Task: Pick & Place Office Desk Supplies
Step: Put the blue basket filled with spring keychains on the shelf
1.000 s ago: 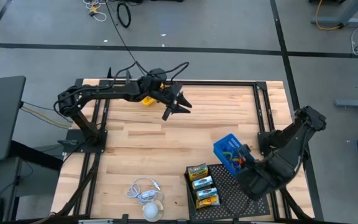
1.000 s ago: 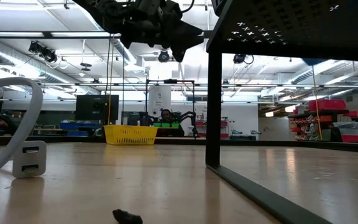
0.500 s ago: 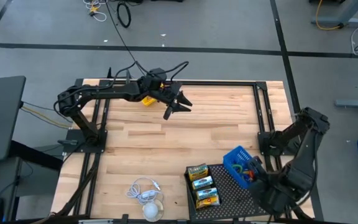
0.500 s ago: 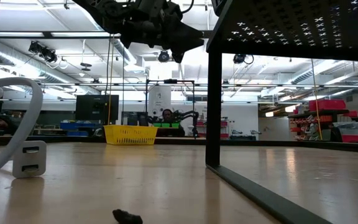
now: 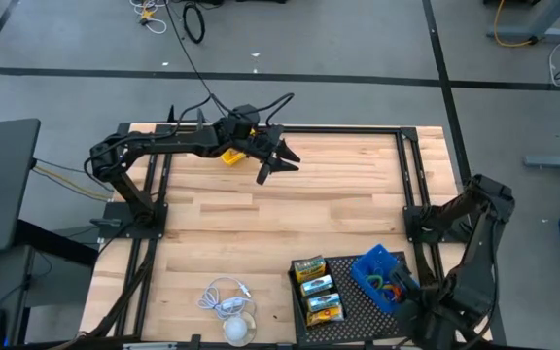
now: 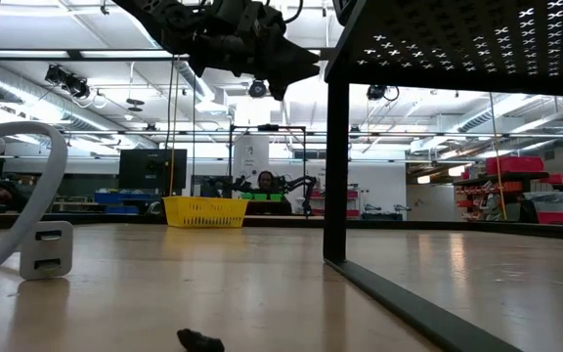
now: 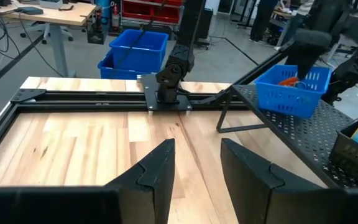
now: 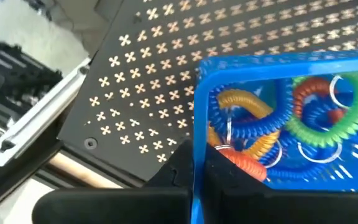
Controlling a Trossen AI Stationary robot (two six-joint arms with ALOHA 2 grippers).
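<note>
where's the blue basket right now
In the high view the blue basket is over the black perforated tray at the table's near right, just right of the four crayon boxes, gripped at its rim by the right gripper.

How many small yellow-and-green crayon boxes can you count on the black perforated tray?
4. The crayon boxes lie in one column on the tray's left part: the first farthest from the table's near edge, the second and third in the middle, the fourth nearest it. None seems hidden.

right gripper fingertips: hidden behind the blue basket (image 8: 278, 186) wall
coiled bands (image 8: 272, 118): cut off by the picture's edge
</note>
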